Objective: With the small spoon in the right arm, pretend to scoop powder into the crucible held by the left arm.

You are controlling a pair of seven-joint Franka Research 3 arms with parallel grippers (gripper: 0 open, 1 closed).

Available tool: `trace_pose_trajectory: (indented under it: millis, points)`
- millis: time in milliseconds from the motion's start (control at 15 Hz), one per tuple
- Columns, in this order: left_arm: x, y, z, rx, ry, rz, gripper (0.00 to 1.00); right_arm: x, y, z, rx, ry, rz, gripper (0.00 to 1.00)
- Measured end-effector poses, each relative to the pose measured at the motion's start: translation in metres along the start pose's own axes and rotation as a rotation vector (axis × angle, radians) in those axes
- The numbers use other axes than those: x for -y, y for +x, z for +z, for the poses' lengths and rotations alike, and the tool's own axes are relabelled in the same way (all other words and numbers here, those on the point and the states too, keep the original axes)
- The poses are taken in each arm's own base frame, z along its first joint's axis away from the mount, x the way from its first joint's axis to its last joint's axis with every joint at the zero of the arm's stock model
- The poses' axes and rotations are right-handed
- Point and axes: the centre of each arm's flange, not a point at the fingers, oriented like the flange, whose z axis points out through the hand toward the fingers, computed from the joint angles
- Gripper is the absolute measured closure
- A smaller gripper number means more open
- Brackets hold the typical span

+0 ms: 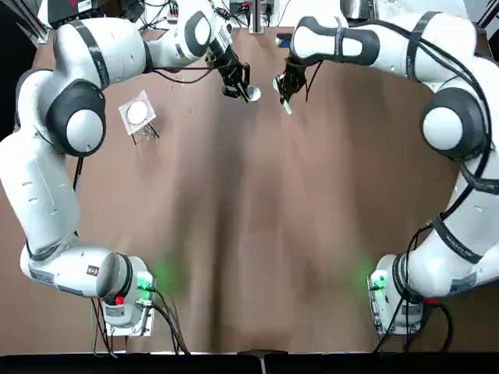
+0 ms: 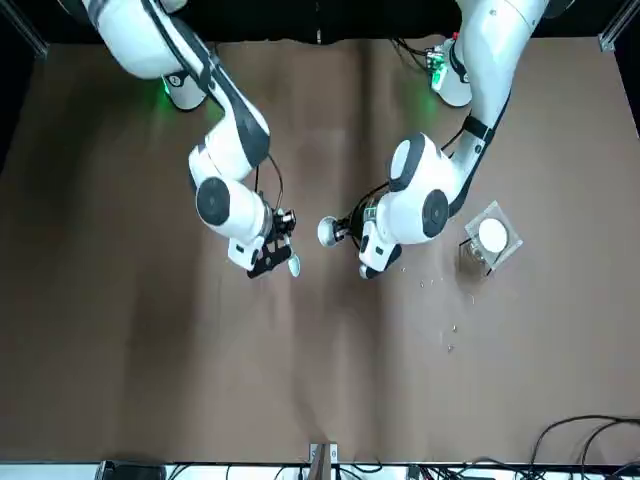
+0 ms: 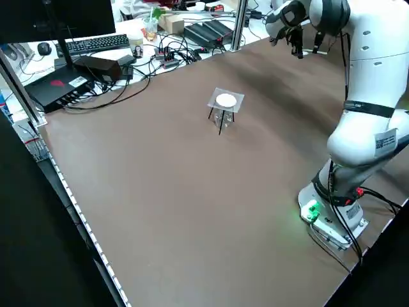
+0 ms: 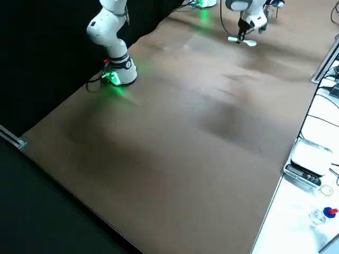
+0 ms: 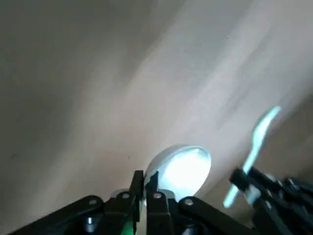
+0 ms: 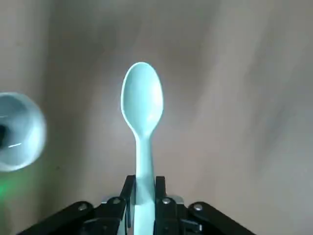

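Right gripper (image 6: 144, 185): I read it clamped narrow on the handle of the small spoon (image 6: 142, 105), bowl sticking straight out past the fingers. Left gripper (image 5: 145, 178): pinched nearly closed on the rim of the crucible (image 5: 180, 166), a small white cup.

Top view: both sit upper middle of frame. The crucible is just left of centre and the spoon just right of it. They're near each other but apart, with the spoon bowl beside the cup, not over it. Only bare brown table (image 1: 249, 234) shows under the gap.

Around:
- A small clear stand with a white disc (image 1: 138, 114) is at upper left of the top view, well apart from the left gripper.
- A few tiny bits (image 2: 450, 330) are scattered on the table near the stand in the front view.
- A keyboard (image 3: 96, 43) and cables lie past the table edge, upper left of the left side view.

Pose: bases are at the bottom corners of the top view. The elbows bow outward and both forearms angle in toward the middle near the top edge.
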Motion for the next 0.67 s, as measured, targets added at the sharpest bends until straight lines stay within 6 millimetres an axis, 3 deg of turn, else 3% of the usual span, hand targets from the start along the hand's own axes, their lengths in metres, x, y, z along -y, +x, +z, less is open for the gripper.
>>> trace_pose_trajectory:
  millis: [333, 667]
  points:
    - [-0.009, -0.005, 0.014, -0.065, -0.009, 0.021, 0.93, 0.030, -0.024, -0.042, 0.098, 0.155, 0.091, 0.81]
    - [-0.020, -0.014, 0.023, -0.152, -0.008, 0.076, 0.93, 0.044, -0.026, -0.042, 0.162, 0.313, 0.219, 0.81]
